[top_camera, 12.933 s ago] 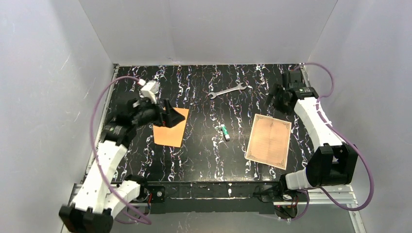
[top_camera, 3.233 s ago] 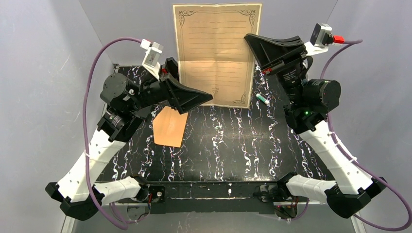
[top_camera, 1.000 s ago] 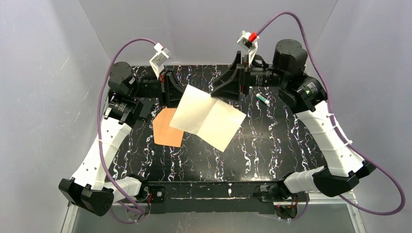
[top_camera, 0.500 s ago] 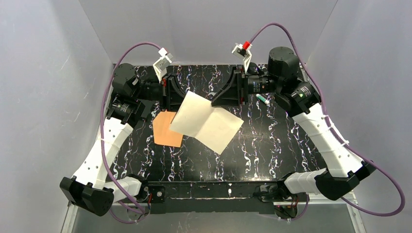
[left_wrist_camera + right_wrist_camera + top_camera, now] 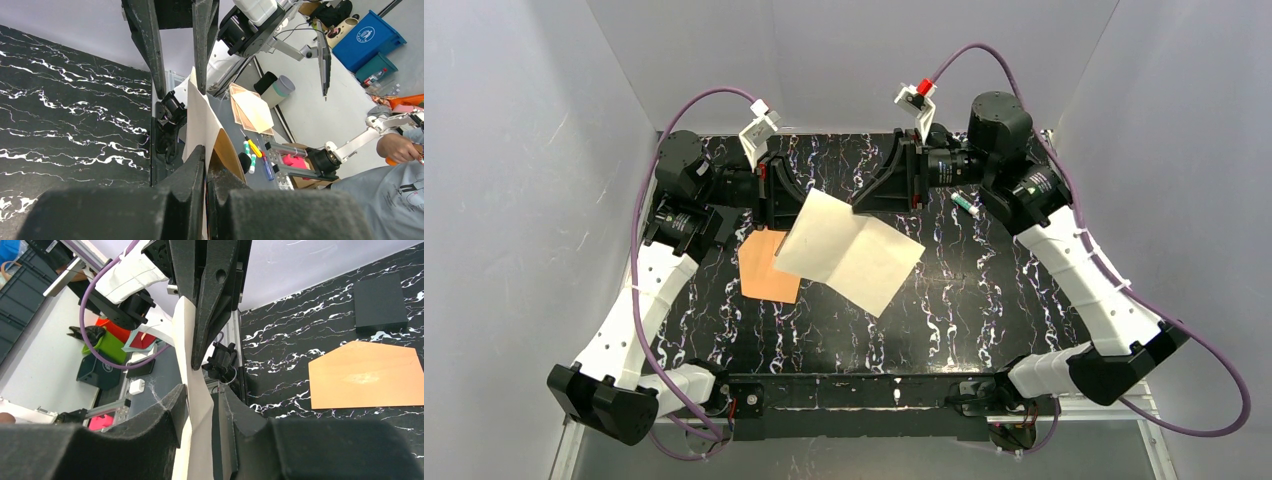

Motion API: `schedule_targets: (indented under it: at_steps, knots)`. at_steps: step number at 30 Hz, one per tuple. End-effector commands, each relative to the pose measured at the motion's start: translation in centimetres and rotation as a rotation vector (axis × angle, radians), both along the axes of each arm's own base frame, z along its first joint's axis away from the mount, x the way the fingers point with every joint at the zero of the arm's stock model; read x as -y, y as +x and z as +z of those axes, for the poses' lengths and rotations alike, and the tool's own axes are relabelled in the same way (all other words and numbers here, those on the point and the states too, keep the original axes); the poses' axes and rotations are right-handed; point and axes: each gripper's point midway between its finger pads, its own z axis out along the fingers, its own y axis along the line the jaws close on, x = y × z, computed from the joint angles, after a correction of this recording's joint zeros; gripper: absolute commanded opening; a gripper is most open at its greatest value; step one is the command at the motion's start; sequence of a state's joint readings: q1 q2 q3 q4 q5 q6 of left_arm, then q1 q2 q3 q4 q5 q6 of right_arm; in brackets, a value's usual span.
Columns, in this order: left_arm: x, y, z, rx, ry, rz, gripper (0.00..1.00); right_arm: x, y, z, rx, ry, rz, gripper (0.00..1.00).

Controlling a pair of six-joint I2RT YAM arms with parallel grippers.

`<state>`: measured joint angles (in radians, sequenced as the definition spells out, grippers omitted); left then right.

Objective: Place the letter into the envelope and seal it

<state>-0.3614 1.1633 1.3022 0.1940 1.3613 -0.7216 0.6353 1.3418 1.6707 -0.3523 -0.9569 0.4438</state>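
The letter (image 5: 849, 250), folded with its plain pale back up, hangs above the middle of the black marbled table. My left gripper (image 5: 799, 200) is shut on its upper left edge; in the left wrist view the sheet (image 5: 200, 110) runs out from between the closed fingertips (image 5: 206, 152). My right gripper (image 5: 860, 205) straddles the top edge near the crease. Its jaws stand partly apart, with the bent letter (image 5: 181, 330) loose in the gap (image 5: 200, 390). The orange-brown envelope (image 5: 762, 272) lies flat on the table, partly under the letter's left corner, and shows whole in the right wrist view (image 5: 362, 375).
A small green and white marker (image 5: 965, 205) lies on the table below the right arm. White walls close in the table on the left, back and right. Both arm bases sit along the near edge.
The right gripper's jaws have narrowed around the letter's top edge and that arm has shifted slightly left. The letter sank a little. The left gripper keeps its hold.
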Motion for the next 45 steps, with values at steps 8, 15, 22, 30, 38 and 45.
schedule_targets:
  at_steps: [8,15,22,30,38,45]
  knots:
    - [-0.2,-0.2,0.9,0.058,-0.015,-0.005,0.0,-0.2,-1.5,2.0,0.012,0.078,0.113,0.1]
    - [-0.3,-0.1,1.6,0.076,-0.023,0.006,0.0,-0.2,-1.8,1.8,-0.009,0.072,0.138,0.39]
    - [-0.4,-0.5,1.8,0.081,-0.027,0.011,0.0,-0.6,-0.6,0.4,-0.025,0.032,0.078,0.37]
    - [-0.4,-0.3,2.0,0.088,-0.033,0.027,0.0,-0.8,-0.5,0.2,-0.012,0.007,0.05,0.13]
    - [-1.6,1.1,2.0,0.125,-0.044,0.154,0.49,0.2,0.4,3.3,0.114,0.079,-0.103,0.01]
    - [-6.8,6.3,-0.4,0.247,0.19,0.713,0.84,2.6,3.8,6.7,0.252,0.152,-0.426,0.01]
